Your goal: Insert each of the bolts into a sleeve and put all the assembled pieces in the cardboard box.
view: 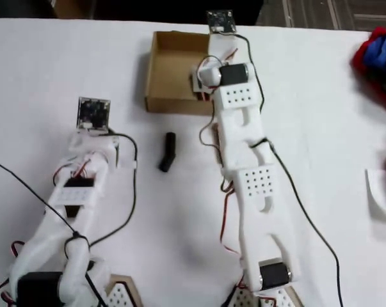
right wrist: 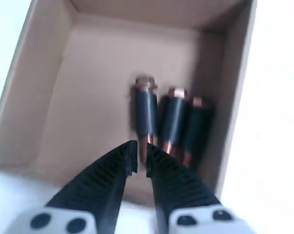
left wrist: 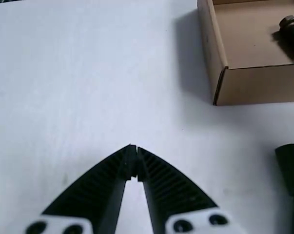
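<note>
The cardboard box (right wrist: pixel 39 87) is made of matt brown card; the bolts (right wrist: pixel 146 84) in it are seen as shiny coppery metal inside matt black sleeves (right wrist: pixel 147 109). The left gripper (left wrist: pixel 133 151) is formed of ribbed black plastic, and the table (left wrist: pixel 64 73) is finished matt white.

Tan box (view: pixel 175 102), white table (view: pixel 52 64). Black sleeve (view: pixel 168 152). Copper bolts (right wrist: pixel 146 84) in black sleeves. Black ribbed left gripper (left wrist: pixel 133 152), right gripper (right wrist: pixel 141 152). White arms (view: pixel 257 182), dotted holes. Red-blue cloth (view: pixel 378 48) far right.
</note>
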`<act>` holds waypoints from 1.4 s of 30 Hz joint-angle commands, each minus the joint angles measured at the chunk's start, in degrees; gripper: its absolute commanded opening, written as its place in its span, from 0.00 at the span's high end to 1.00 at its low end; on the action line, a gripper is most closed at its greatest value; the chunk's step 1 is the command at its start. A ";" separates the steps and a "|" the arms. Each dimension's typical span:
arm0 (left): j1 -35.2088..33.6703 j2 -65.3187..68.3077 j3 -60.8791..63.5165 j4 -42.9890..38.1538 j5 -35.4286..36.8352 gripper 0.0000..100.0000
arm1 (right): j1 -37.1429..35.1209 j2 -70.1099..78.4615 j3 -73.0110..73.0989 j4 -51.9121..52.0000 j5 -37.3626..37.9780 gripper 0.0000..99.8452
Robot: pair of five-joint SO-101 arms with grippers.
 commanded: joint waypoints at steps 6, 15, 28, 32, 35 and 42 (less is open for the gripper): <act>-3.08 -0.18 -2.68 -1.23 -0.18 0.97 | -3.56 -11.74 0.09 16.04 2.20 0.97; -6.51 -0.18 -2.77 -1.23 5.71 0.97 | -13.32 -26.42 32.79 14.55 1.93 0.97; -6.51 -0.18 -2.77 -1.32 5.63 0.97 | -14.29 -15.96 36.84 1.10 -4.04 0.88; -6.42 -0.18 -2.77 -1.32 5.63 0.97 | -15.34 -14.73 36.84 0.66 -4.66 0.88; -6.33 -0.18 -2.77 -1.32 5.63 0.97 | -16.31 -14.37 36.84 0.31 -4.66 0.88; -6.42 -0.18 -2.77 -1.32 5.63 0.97 | -16.75 -11.47 36.84 -1.71 -4.66 0.88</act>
